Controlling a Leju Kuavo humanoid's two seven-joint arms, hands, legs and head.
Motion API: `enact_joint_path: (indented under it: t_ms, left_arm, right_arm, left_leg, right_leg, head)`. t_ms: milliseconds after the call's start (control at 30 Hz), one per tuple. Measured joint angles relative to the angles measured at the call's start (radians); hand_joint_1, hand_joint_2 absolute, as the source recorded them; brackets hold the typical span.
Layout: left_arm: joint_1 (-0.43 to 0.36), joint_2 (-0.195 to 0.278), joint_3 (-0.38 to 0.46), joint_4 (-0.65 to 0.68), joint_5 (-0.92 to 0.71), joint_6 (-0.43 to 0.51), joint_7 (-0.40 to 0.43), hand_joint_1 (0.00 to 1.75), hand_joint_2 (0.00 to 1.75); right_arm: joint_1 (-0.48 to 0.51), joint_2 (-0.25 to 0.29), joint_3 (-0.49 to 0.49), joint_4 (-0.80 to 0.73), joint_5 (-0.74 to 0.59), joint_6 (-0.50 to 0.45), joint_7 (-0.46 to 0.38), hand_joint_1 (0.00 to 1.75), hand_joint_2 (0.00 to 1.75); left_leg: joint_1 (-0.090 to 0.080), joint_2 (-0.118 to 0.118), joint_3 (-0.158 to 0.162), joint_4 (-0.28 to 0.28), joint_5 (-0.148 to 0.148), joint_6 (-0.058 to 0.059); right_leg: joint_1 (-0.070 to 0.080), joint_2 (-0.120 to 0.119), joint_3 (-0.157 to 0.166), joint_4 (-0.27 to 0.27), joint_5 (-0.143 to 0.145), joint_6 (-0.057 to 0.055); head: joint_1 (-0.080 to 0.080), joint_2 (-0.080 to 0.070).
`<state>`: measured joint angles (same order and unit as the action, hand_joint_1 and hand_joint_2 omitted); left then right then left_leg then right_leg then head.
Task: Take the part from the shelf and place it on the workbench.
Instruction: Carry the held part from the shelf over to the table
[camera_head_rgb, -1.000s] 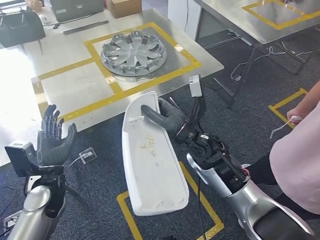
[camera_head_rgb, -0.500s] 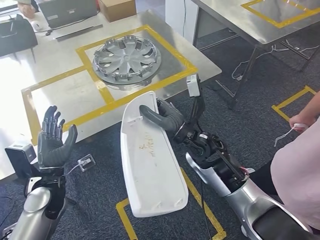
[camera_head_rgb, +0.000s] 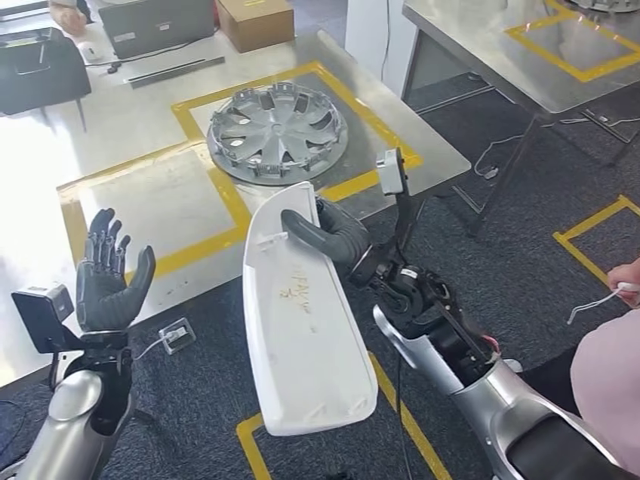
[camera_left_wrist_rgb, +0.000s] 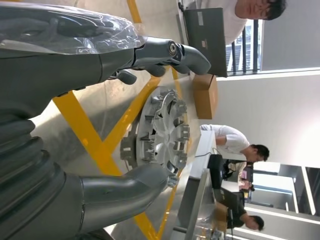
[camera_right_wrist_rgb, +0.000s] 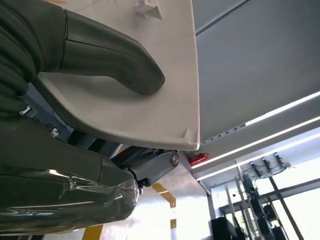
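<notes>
Workbench (camera_head_rgb: 136, 205): yellow-taped, hubcap (camera_head_rgb: 277, 132) on it.
R hand (camera_head_rgb: 332, 232): thumb/fingers pinch white part (camera_head_rgb: 302, 320).
L hand (camera_head_rgb: 106, 280): fingers spread, empty.
Risk: one-edge grip, part may tip/slip.

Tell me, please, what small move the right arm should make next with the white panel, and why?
Probably carry it forward over the workbench. The right hand grips the white panel above the carpet, short of the bench edge; the taped square beside the hubcap looks free.
</notes>
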<state>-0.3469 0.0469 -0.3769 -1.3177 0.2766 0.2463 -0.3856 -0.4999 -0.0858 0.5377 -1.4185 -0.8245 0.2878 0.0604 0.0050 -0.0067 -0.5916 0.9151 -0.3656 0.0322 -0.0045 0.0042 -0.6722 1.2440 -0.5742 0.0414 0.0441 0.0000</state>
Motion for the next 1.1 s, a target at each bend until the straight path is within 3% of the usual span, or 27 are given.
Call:
enact_joint_path:
  t_ms: [33, 67, 133, 200, 267, 367, 467, 633, 767, 1100]
  left_arm:
    - [0.000, 0.000, 0.000, 0.000, 0.000, -0.001, -0.001, 0.00, 1.75]
    - [0.000, 0.000, 0.000, 0.000, 0.000, -0.001, -0.003, 0.00, 1.75]
    - [0.000, 0.000, 0.000, 0.001, 0.000, -0.002, -0.009, 0.00, 1.75]
    - [-0.002, -0.001, 0.000, 0.002, -0.001, -0.002, -0.013, 0.00, 1.75]
    - [-0.001, -0.001, 0.000, 0.002, -0.001, -0.002, -0.016, 0.00, 1.75]
    - [-0.001, -0.001, 0.000, 0.003, -0.001, -0.003, -0.017, 0.00, 1.75]
    - [-0.003, -0.001, 0.000, 0.003, -0.002, -0.003, -0.018, 0.00, 1.75]
    - [-0.003, -0.001, 0.000, 0.003, -0.006, -0.003, -0.020, 0.00, 1.75]
    - [-0.003, -0.002, 0.000, 0.003, -0.009, -0.003, -0.023, 0.00, 1.75]
    - [-0.003, -0.001, 0.000, 0.004, -0.015, -0.003, -0.024, 0.00, 1.75]
  right_arm:
    - [0.001, -0.001, 0.000, 0.000, 0.000, 0.000, 0.000, 1.75, 1.75]
    - [0.001, -0.001, 0.000, 0.000, -0.001, 0.000, 0.000, 1.75, 1.75]
    - [0.000, -0.002, 0.000, 0.001, -0.001, 0.000, -0.001, 1.75, 1.75]
    - [-0.001, -0.003, 0.001, 0.002, -0.001, 0.000, -0.001, 1.75, 1.75]
    - [-0.002, -0.004, 0.001, 0.002, -0.001, 0.000, -0.001, 1.75, 1.75]
    - [-0.002, -0.005, 0.001, 0.002, -0.001, 0.000, -0.002, 1.75, 1.75]
    - [-0.002, -0.005, 0.002, 0.002, -0.001, 0.000, -0.002, 1.75, 1.75]
    - [-0.002, -0.005, 0.001, 0.002, -0.001, 0.000, -0.002, 1.75, 1.75]
    - [-0.003, -0.005, 0.001, 0.002, -0.001, 0.000, -0.002, 1.75, 1.75]
    - [-0.003, -0.006, 0.001, 0.002, -0.001, 0.000, -0.004, 1.75, 1.75]
  left_leg:
    - [0.000, -0.002, 0.009, 0.001, -0.007, -0.002]
    - [0.000, -0.003, 0.021, 0.002, -0.015, -0.004]
    - [-0.001, -0.006, 0.043, 0.005, -0.033, -0.009]
    - [-0.003, -0.009, 0.048, 0.007, -0.045, -0.017]
    - [-0.007, -0.010, 0.041, 0.015, -0.050, -0.019]
    - [-0.008, -0.010, 0.037, 0.021, -0.050, -0.011]
    - [-0.008, -0.008, 0.043, 0.011, -0.052, -0.011]
    - [-0.007, -0.007, 0.049, -0.001, -0.055, -0.016]
    - [-0.005, -0.007, 0.049, -0.001, -0.054, -0.026]
    - [-0.007, -0.007, 0.049, 0.003, -0.055, -0.025]
  right_leg:
    - [0.000, 0.000, -0.008, -0.014, 0.007, 0.001]
    - [0.000, 0.000, 0.001, -0.063, 0.039, 0.000]
    - [0.002, 0.002, 0.043, -0.214, 0.149, -0.008]
    - [0.006, 0.003, 0.072, -0.310, 0.207, -0.021]
    - [0.006, 0.003, 0.081, -0.325, 0.210, -0.027]
    - [0.006, 0.008, 0.081, -0.323, 0.213, -0.025]
    - [0.007, 0.010, 0.081, -0.323, 0.208, -0.031]
    - [0.009, 0.010, 0.081, -0.323, 0.205, -0.037]
    - [0.010, 0.010, 0.081, -0.322, 0.206, -0.041]
    - [0.005, 0.009, 0.084, -0.323, 0.208, -0.039]
  head:
    - [0.004, 0.000]
    - [0.009, 0.000]
    - [0.017, 0.000]
    - [0.021, 0.000]
    - [0.019, 0.000]
    - [0.012, 0.000]
    - [0.002, 0.000]
    - [-0.010, 0.000]
    - [-0.012, 0.000]
    - [-0.013, 0.000]
